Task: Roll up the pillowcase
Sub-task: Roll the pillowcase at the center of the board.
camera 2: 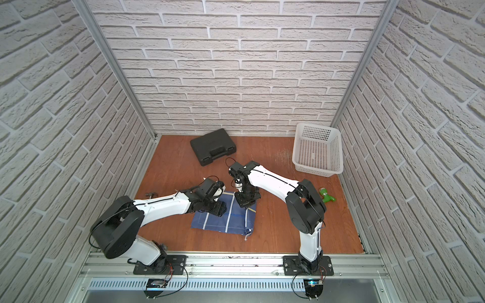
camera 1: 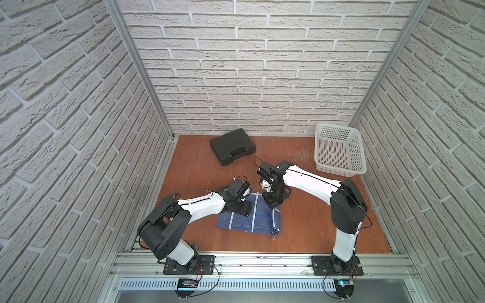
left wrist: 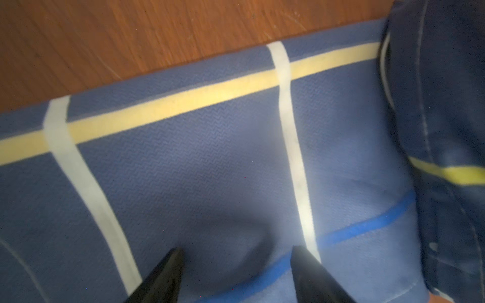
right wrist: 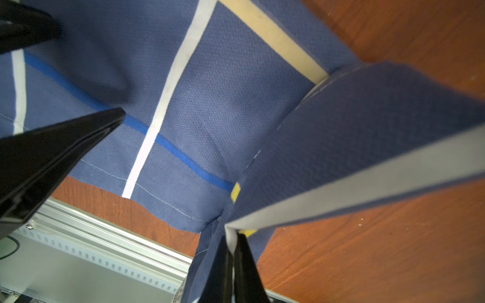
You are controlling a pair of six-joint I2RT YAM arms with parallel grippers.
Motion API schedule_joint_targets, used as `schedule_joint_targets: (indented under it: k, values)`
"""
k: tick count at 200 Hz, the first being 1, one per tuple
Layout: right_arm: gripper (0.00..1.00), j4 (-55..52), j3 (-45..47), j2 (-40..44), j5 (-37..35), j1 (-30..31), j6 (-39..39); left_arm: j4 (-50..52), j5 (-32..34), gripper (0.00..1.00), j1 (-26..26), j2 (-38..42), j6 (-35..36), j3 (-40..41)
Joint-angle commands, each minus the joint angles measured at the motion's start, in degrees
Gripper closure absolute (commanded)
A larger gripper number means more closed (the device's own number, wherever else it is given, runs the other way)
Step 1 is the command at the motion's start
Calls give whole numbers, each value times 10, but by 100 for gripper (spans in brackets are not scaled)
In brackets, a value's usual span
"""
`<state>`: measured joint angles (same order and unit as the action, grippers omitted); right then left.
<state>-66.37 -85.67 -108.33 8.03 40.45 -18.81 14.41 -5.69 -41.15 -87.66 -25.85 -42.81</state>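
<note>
Pillowcase [camera 1: 244, 217] spread on the table [camera 1: 301, 230] between both arms, right edge clamped in the right gripper [right wrist: 233, 244] and raised, likely to begin the roll; left gripper [left wrist: 236, 254] parted just above the cloth, probably to steady it

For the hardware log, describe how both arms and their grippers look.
Both the left arm and right arm have white link shells, bulky black joint housings and a thin black cable along each white link. They stand on black base plates. The fingers are glossy black wedges tapering to narrow tips.
</note>
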Motion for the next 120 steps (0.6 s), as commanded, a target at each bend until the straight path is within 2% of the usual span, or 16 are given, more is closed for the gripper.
schedule_joint_targets:
  k: [1, 40, 90, 120]
  values:
    - [97, -12, -18, -2, 11, 15, 8, 17, 10, 31, 4, -20, 5, 7]
    - [95, 13, -30, -27, 32, 24, -9, 21, 6, 31, 5, -11, 4, 8]
    - [89, 79, -9, -39, 107, 24, -52, 23, 4, 30, 5, 3, -1, 11]
    - [89, 102, -9, -54, 144, 24, -60, 27, 2, 30, 8, 12, -1, 11]
